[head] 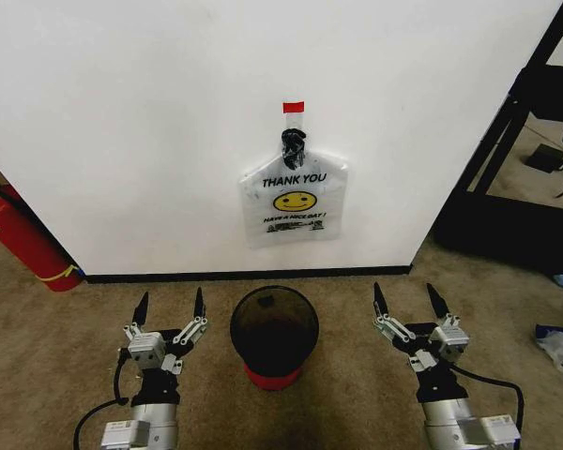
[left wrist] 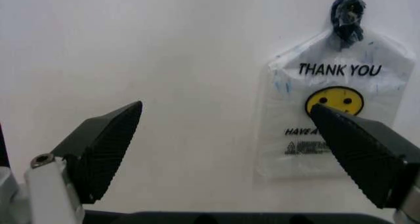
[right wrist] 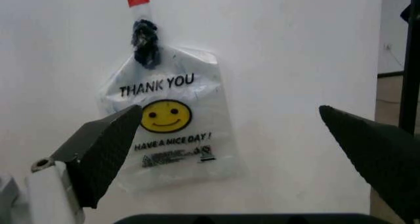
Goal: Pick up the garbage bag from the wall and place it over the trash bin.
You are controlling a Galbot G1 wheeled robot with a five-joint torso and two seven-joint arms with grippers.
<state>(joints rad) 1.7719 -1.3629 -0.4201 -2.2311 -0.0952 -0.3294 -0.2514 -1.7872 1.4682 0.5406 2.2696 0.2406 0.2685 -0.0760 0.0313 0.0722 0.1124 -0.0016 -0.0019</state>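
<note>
The garbage bag [head: 296,202] hangs flat on the white wall [head: 122,141] from a black hook [head: 293,141] under a small red tape strip [head: 293,106]. It is translucent white plastic printed with "THANK YOU" and a yellow smiley. The left wrist view shows the bag [left wrist: 328,71] ahead, and so does the right wrist view [right wrist: 170,120]. The round black mesh trash bin [head: 236,328] with a red base stands on the carpet right below it. My left gripper [head: 171,298] is open left of the bin. My right gripper [head: 403,292] is open to the bin's right. Both point at the wall, and nothing is between their fingers.
A red fire extinguisher [head: 23,239] leans at the wall's left end. A black metal rack [head: 507,141] stands past the wall's right corner. Crumpled white and blue plastic [head: 561,345] lies on the carpet at the far right. A black baseboard [head: 244,276] runs along the wall.
</note>
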